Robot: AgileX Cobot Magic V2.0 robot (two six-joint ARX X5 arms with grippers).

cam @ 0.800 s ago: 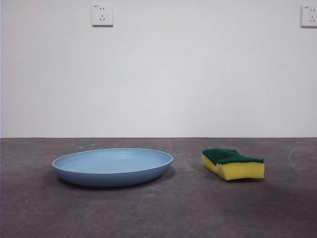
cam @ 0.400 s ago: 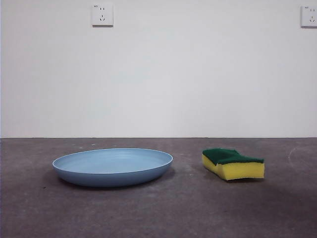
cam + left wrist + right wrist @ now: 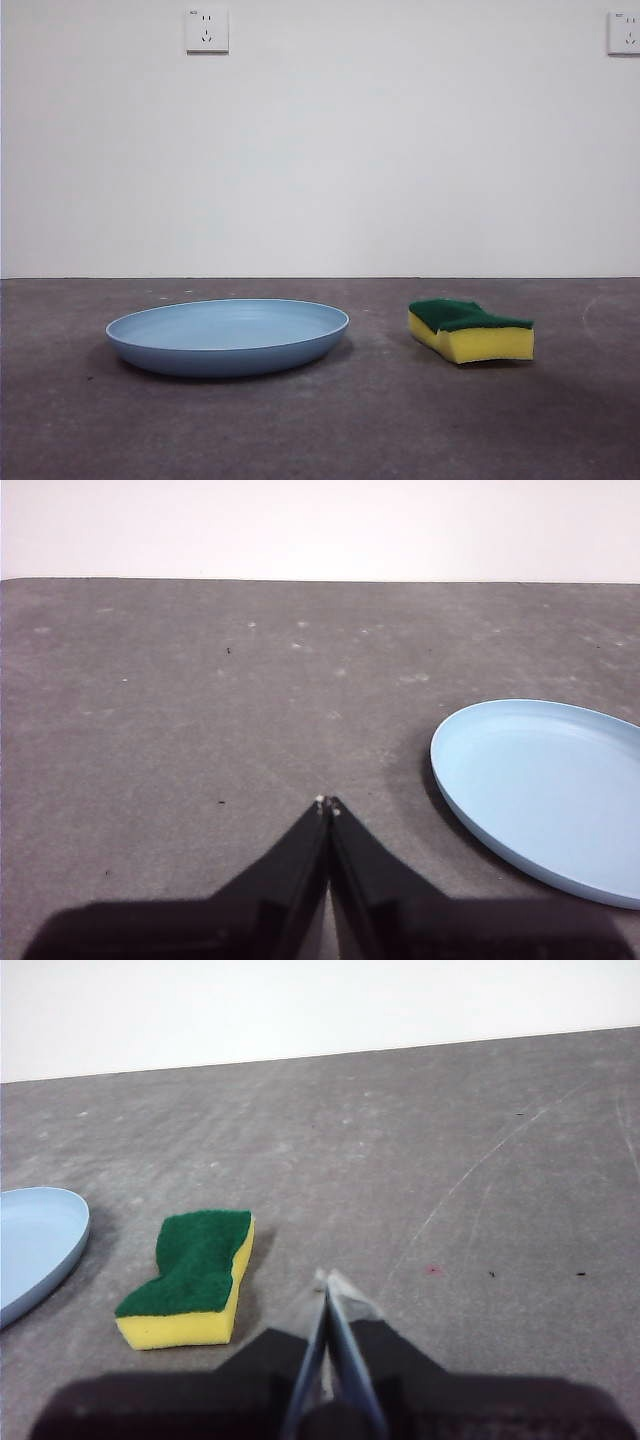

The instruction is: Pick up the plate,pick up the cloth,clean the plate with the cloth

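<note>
The left gripper (image 3: 328, 802) hangs over bare table with its jaws pressed together and holding nothing, the light-blue plate (image 3: 545, 785) lying flat near it, off to one side. The right gripper (image 3: 330, 1282) is likewise closed and empty, with the yellow-and-green sponge (image 3: 190, 1275) resting scouring side up just beside it, apart from the plate's edge. To start well, the left jaws probably need to part and come in low at the plate's thin rim (image 3: 228, 325), since the shallow dish offers little else to pinch.

No change is recorded between earlier and current front views: plate (image 3: 228, 336) and cloth (image 3: 470, 329) are found in identical positions.
</note>
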